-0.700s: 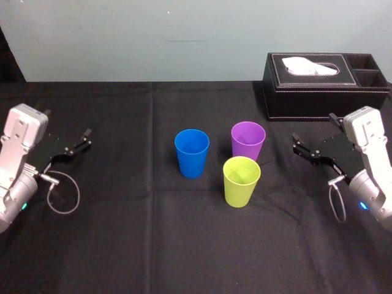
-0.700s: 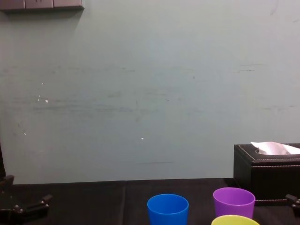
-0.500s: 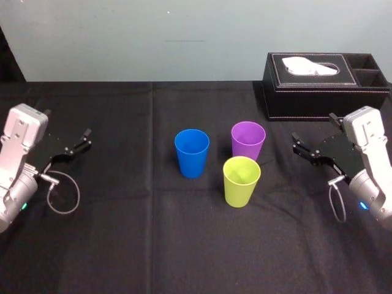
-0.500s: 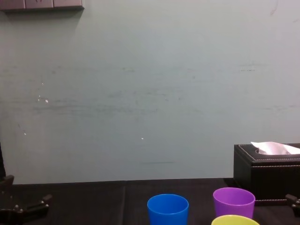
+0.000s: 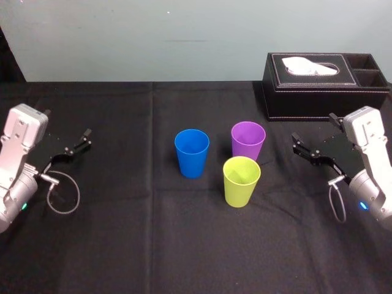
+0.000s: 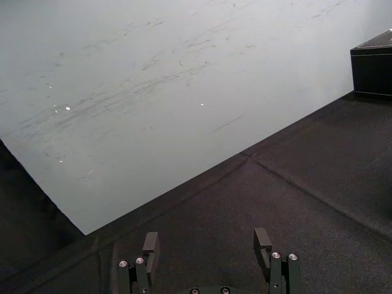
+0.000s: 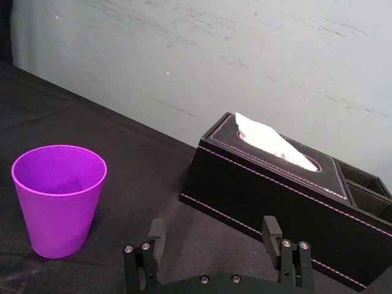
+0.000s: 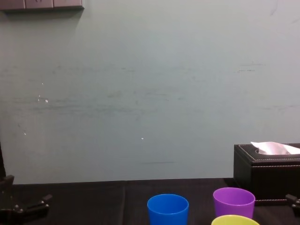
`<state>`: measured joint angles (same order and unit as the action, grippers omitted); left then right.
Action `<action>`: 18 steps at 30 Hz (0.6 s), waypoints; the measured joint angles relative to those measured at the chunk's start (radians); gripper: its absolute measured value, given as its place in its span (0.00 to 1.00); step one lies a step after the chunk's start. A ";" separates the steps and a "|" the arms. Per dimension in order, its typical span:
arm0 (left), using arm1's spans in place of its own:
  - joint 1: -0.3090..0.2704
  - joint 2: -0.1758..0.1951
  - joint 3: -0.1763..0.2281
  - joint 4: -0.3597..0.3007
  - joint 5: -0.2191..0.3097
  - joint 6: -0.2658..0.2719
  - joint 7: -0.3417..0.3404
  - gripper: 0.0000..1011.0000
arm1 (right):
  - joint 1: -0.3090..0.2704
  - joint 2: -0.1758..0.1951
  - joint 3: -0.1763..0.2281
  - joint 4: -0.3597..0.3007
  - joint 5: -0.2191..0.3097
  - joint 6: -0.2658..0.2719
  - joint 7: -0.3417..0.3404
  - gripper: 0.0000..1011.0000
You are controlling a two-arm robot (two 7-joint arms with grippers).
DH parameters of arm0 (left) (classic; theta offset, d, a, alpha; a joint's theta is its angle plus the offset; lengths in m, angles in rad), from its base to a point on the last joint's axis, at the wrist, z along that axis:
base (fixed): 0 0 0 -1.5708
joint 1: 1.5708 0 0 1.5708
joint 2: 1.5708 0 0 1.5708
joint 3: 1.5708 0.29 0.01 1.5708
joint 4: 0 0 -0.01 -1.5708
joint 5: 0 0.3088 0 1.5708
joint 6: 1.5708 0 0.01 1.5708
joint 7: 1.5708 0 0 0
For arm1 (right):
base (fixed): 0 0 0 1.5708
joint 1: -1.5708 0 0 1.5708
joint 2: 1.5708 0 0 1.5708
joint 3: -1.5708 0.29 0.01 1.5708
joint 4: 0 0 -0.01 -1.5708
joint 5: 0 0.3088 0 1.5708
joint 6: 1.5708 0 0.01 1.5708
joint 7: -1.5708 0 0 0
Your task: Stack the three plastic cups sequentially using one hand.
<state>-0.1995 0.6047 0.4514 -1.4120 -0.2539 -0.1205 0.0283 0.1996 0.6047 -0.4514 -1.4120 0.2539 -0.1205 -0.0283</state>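
Head view: 3 plastic cups are seen upright and mouth-up near the middle of the black-clothed desk (image 5: 122, 233), none yet nested. The blue cup (image 5: 192, 152) is set to the left, apart from the others. The purple cup (image 5: 248, 140) is placed farther back on the right, and the yellow-green cup (image 5: 241, 180) is found just in front of it, so close that contact cannot be ruled out. A black tissue box (image 5: 324, 82) is kept at the far right corner. The right gripper (image 7: 213, 225) is held low beside the purple cup, its jaws spread apart and empty. The left gripper (image 6: 206, 234) is parked well away at the left edge, jaws likewise parted with nothing between them. The cups are judged to be light, thin-walled and smooth, so they could be tipped by a nudge, squeezed out of round, or slipped from a loose pinch. A hold on the upper wall is suggested, with 1 jaw inside the rim and 1 outside, so that the tapered base is left free to be lowered into the next cup.
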 joint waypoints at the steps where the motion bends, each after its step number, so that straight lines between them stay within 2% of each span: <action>1: 0.000 0.000 0.000 0.000 0.000 0.000 0.000 1.00 | 0.000 0.000 0.000 0.000 0.000 0.000 0.000 0.99; 18: 0.000 0.000 0.000 0.000 0.000 0.000 0.000 1.00 | 0.000 0.000 0.000 0.000 0.000 0.000 0.000 0.99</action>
<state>-0.1995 0.6047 0.4514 -1.4120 -0.2539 -0.1205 0.0283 0.1996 0.6047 -0.4514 -1.4120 0.2539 -0.1205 -0.0282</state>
